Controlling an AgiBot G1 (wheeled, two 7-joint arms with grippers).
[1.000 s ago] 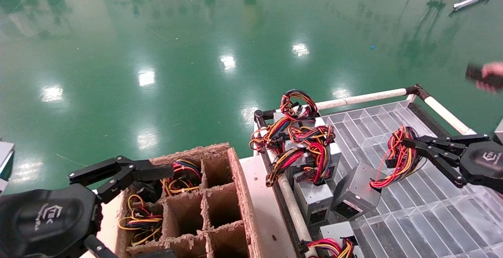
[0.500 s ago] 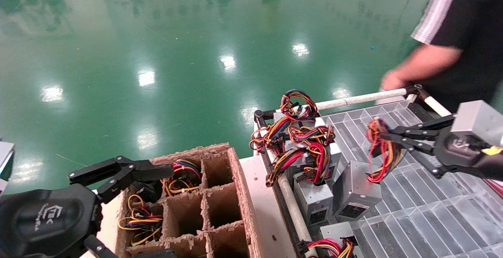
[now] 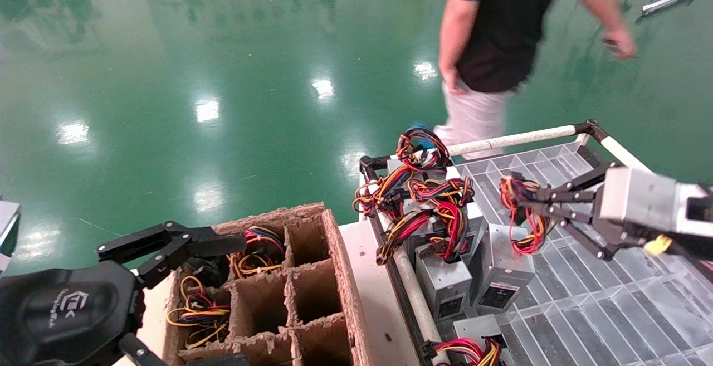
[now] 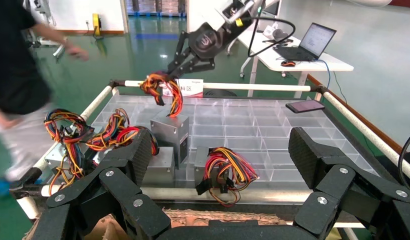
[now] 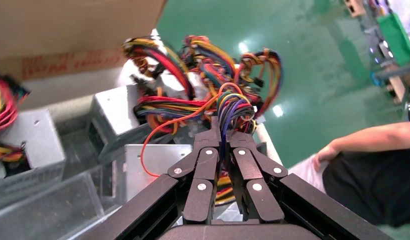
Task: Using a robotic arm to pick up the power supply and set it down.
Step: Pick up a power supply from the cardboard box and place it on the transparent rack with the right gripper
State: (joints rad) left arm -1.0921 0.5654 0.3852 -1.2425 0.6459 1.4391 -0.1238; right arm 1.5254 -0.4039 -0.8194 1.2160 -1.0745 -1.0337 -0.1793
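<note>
The power supply (image 3: 499, 268) sits right of centre in the head view, a grey box tilted with its labelled end down on the clear ribbed tray (image 3: 613, 310). Its wire bundle (image 3: 521, 221) rises from the top of the box, and the right gripper (image 3: 515, 201) has it pinched: in the right wrist view the two fingers (image 5: 208, 150) are pressed together with the wires (image 5: 228, 107) squeezed between them. The robotic arm (image 3: 646, 207), with its silver camera box, reaches in from the right edge of the frame.

Just left of the held unit a second grey box (image 3: 444, 285) stands against it, and behind that a cluster of more supplies (image 3: 429, 193) with tangled cables crowds the tray's left rail (image 3: 415, 299). Another unit (image 3: 473, 346) lies at the bottom edge. To the right and rear the tray's ribbed surface is bare up to the white far rail (image 3: 512, 140).

At lower left, the cardboard divider box (image 3: 312, 282) holds wires in its left cells and rear middle cell; its other middle and right cells are hollow. The left gripper (image 3: 211, 243) hangs over its near corner with jaws spread wide, clearly apart in the left wrist view (image 4: 218, 175).

A person in a black shirt (image 3: 501, 26) stands on the green floor (image 3: 223, 76) at the top of the frame, just beyond the far rail.
</note>
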